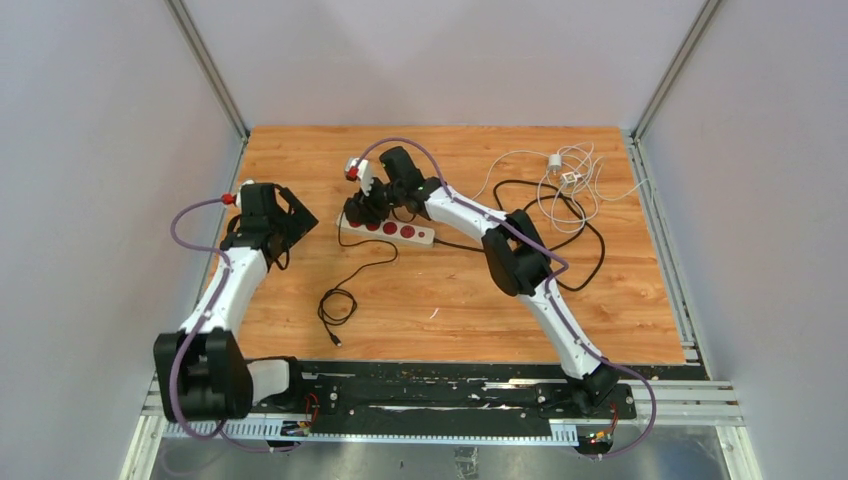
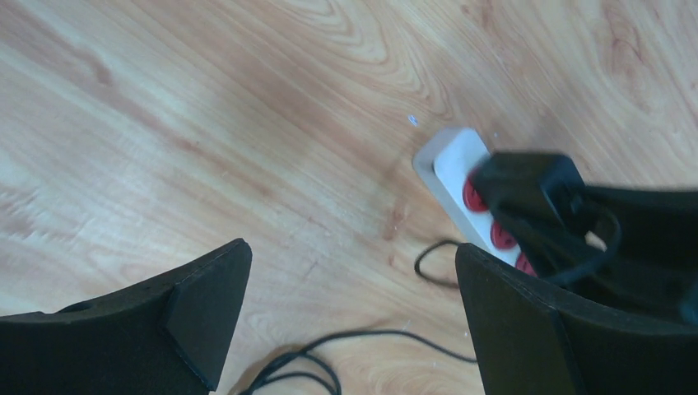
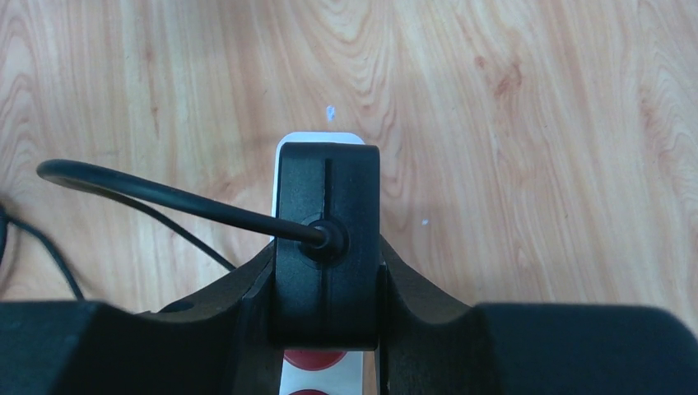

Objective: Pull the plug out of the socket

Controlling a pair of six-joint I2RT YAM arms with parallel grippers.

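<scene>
One plug (image 3: 329,197) sits clamped in the right hand (image 3: 328,284).

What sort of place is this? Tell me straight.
Probably a robot lab cell: bare grey walls, a wooden table, a left arm and right arm bolted to a rail.

The desk (image 1: 450,300) is brown wood with wavy lines in it. At its far right corner lies a thin white cord (image 1: 583,168), all in loose loops. A small white charger (image 1: 554,160) sits in the tangle, with a small white block (image 1: 570,178) just beside it. A tiny white speck (image 1: 434,313) lies on the wood nearer the front. Grey walls (image 1: 90,150) stand on three sides, with a metal post (image 1: 205,65) in each far corner.
</scene>
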